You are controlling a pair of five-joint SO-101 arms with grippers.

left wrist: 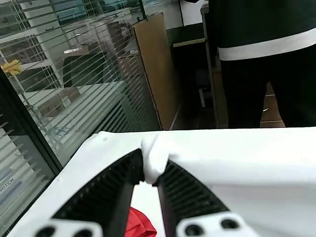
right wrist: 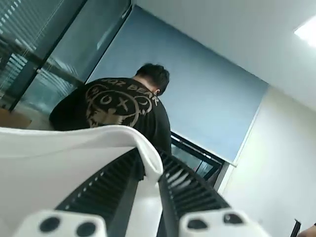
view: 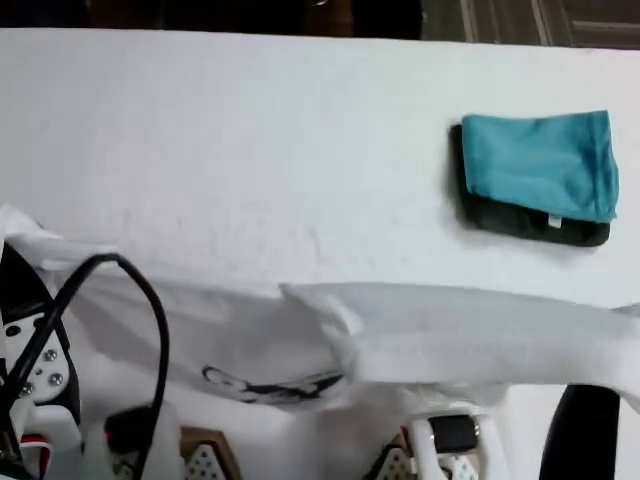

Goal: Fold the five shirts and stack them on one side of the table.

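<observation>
Left claw (left wrist: pixel 152 162) and right claw (right wrist: pixel 149 157) each pinch an edge of the white shirt (view: pixel 480 330); light, limp cloth, likely to sag, best held at corners.

Fingers of left gripper (left wrist: pixel 153 162) clamped (white shirt (left wrist: pixel 247 163) between), right gripper (right wrist: pixel 150 159) clamped likewise

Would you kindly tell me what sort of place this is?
Probably an office: slatted blinds, a wooden partition, and a blue window shade beneath a ceiling light.
</observation>
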